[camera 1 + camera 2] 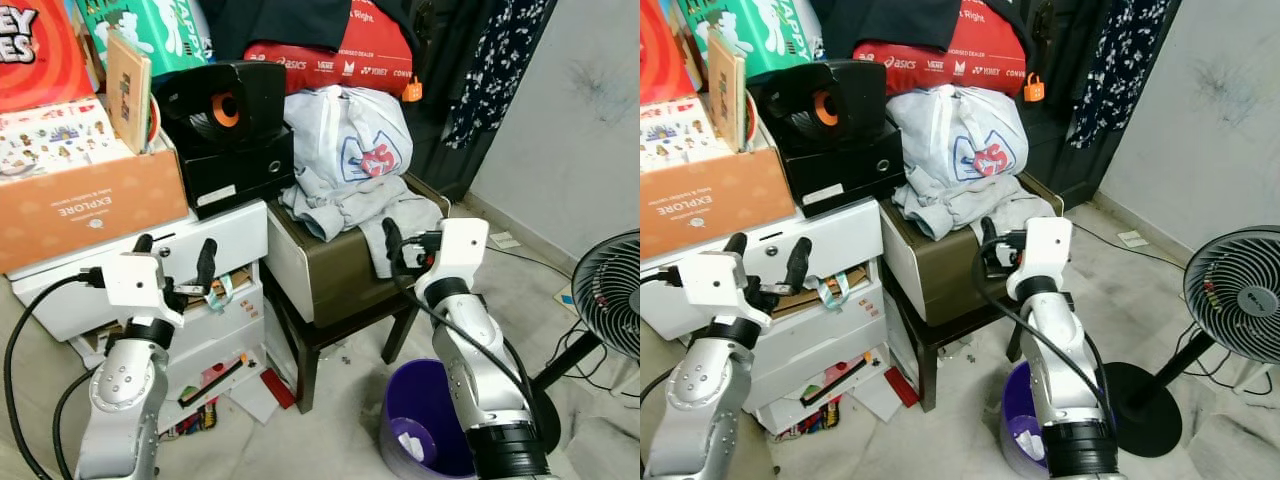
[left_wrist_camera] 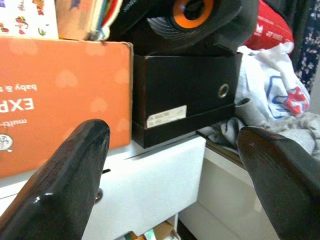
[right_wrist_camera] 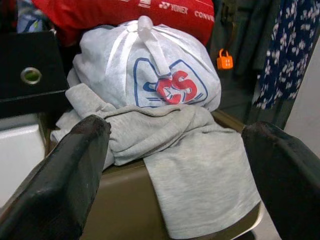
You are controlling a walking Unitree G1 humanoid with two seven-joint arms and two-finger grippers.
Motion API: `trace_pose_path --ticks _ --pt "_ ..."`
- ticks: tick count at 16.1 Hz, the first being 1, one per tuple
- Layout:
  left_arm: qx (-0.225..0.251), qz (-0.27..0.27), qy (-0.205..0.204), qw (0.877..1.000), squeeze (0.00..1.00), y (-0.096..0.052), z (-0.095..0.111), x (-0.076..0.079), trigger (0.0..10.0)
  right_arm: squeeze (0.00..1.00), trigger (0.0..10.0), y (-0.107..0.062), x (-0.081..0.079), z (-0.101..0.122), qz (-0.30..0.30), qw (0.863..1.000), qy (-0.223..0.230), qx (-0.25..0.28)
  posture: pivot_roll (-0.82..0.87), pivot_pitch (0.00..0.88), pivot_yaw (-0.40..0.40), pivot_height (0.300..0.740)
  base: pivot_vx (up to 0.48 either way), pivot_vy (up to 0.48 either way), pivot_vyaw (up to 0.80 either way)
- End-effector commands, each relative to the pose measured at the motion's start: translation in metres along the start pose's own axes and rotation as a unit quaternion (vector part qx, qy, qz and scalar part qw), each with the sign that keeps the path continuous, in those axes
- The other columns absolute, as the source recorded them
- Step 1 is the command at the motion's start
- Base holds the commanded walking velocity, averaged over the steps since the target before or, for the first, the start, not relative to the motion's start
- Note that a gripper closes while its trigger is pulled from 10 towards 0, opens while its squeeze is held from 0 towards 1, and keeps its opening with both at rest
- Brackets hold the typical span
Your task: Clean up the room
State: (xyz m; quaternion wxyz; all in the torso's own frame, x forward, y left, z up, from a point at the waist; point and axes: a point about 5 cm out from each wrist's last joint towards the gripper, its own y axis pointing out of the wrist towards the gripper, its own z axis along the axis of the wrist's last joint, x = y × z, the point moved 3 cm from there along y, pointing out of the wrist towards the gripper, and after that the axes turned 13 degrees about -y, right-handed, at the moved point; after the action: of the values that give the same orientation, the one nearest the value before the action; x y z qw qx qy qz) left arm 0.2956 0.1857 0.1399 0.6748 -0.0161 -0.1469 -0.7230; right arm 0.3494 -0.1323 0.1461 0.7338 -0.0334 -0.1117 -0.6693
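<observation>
Right gripper (image 3: pixel 175 165) spread wide, holding nothing, up near front edge of brown side table (image 1: pixel 340 275), just short of grey cloth (image 3: pixel 200 165) draped over that edge w/ tied white bag (image 3: pixel 150 70) sat behind it. Left gripper (image 1: pixel 175 262) also spread wide & empty, up in front of white drawers (image 1: pixel 230 235) under black box (image 2: pixel 185 95).

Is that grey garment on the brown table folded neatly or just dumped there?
Dumped. The grey garment lies crumpled under the white bag, one part hanging over the brown table edge.
</observation>
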Motion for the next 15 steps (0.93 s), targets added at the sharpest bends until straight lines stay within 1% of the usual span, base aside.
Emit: trace_pose_path --ticks 1,3,5,7,9,11,14,15 --pt "0.006 -0.008 0.003 1.0 0.0 0.003 0.003 0.006 10.0 0.0 10.0 0.002 0.003 0.004 0.001 1.0 -0.018 0.013 -0.03 0.0 -0.067 0.74 0.0 0.0 0.0" --pt "0.005 -0.009 0.001 1.0 0.0 0.004 0.003 0.007 10.0 0.0 10.0 0.001 0.003 0.004 0.005 1.0 -0.018 0.013 -0.04 0.0 -0.068 0.74 0.0 0.0 0.0" --pt "0.003 -0.016 0.003 1.0 0.0 0.002 0.002 0.01 10.0 0.0 10.0 -0.001 0.004 -0.001 0.0 1.0 -0.008 -0.01 -0.04 0.0 -0.072 0.74 0.0 0.0 0.0" --pt "0.0 -0.03 0.003 1.0 0.0 0.0 0.001 0.014 10.0 0.0 10.0 -0.004 0.005 0.0 -0.005 1.0 -0.012 -0.005 -0.04 0.0 -0.073 0.74 0.0 0.0 0.0" --pt "-0.005 -0.065 0.008 0.998 0.0 -0.008 0.0 0.026 10.0 0.0 10.0 -0.009 0.007 0.001 -0.013 1.0 -0.008 -0.003 -0.04 0.017 -0.076 0.74 0.0 0.0 0.63" --pt "-0.009 -0.093 0.018 0.995 0.0 -0.017 0.001 0.035 10.0 0.0 10.0 -0.013 0.01 -0.001 -0.014 1.0 0.003 -0.008 -0.04 0.039 -0.078 0.74 0.0 0.0 0.0" --pt "-0.016 -0.085 0.019 0.996 0.0 -0.028 0.003 0.035 10.0 0.0 10.0 -0.021 0.007 -0.004 -0.006 1.0 -0.003 -0.015 -0.04 0.069 -0.084 0.74 0.0 0.0 0.0" --pt "-0.019 -0.083 0.016 0.996 0.0 -0.029 0.002 0.036 10.0 0.0 10.0 -0.022 0.005 -0.004 -0.002 1.0 -0.001 -0.016 -0.04 0.08 -0.087 0.74 0.0 0.0 0.42"
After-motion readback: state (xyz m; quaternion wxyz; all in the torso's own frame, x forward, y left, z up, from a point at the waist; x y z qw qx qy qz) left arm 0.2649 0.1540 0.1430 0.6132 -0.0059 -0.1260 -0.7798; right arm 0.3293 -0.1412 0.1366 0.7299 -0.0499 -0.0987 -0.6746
